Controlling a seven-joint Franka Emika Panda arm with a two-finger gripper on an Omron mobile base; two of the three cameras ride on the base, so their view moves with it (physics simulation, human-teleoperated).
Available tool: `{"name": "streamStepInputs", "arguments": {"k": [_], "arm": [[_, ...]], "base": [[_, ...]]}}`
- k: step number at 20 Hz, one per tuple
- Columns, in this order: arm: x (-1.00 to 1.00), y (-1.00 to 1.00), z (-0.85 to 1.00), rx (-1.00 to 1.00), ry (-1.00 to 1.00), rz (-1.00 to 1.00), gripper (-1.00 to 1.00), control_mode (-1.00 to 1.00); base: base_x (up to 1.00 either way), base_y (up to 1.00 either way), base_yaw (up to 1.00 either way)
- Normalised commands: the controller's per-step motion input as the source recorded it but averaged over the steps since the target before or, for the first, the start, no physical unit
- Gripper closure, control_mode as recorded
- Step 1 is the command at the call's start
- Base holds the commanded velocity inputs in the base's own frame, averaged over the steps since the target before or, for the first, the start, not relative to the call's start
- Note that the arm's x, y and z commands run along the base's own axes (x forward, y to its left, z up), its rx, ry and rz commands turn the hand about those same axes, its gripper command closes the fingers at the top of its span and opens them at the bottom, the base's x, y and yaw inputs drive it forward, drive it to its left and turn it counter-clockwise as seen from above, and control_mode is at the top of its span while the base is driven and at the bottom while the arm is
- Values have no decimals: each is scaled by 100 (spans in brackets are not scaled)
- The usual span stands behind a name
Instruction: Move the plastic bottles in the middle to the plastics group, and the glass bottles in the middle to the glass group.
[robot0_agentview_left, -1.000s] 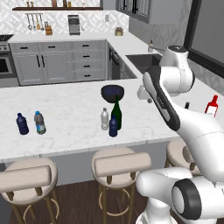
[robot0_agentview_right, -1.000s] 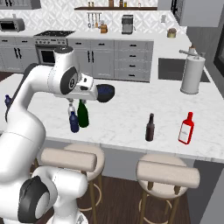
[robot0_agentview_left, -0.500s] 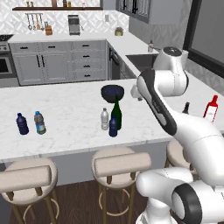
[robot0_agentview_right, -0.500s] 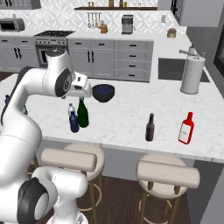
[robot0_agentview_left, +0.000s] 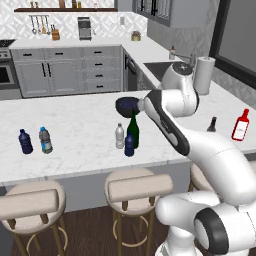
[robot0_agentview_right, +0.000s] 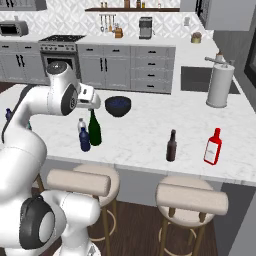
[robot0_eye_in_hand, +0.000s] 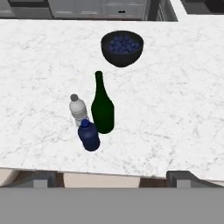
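Left base view: at centre frame the green wine bottle (robot0_agentview_left: 133, 128), clear white-capped bottle (robot0_agentview_left: 119, 136) and dark blue bottle (robot0_agentview_left: 129, 145) cluster together; the plastics pair (robot0_agentview_left: 34, 141) stands at left, the red bottle (robot0_agentview_left: 240, 125) far right.

Right base view: cluster centre-left, brown bottle (robot0_agentview_right: 171, 146) right of centre.

Hand view: my claw hangs above, jaws spread, holding nothing — the dark bowl (robot0_eye_in_hand: 122, 47) sits in the upper middle.

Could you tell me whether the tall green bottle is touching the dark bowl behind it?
Apart. The hand view shows a clear strip of bare marble counter between the green bottle and the bowl.
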Motion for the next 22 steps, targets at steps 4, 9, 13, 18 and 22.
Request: {"name": "streamStepInputs", "arguments": {"k": [4,9,13,18,22], "arm": [[6,4,-13,0,1,0,-100,-100],[0,12,-39,0,0,0,-100,-100],[2,4,-51,0,0,0,-100,-100],[9,22,-54,0,0,0,-100,-100],[5,45,-44,0,0,0,-100,-100]], "base": [[0,0,0],[0,0,0],[0,0,0],[0,0,0],[0,0,0]]}}
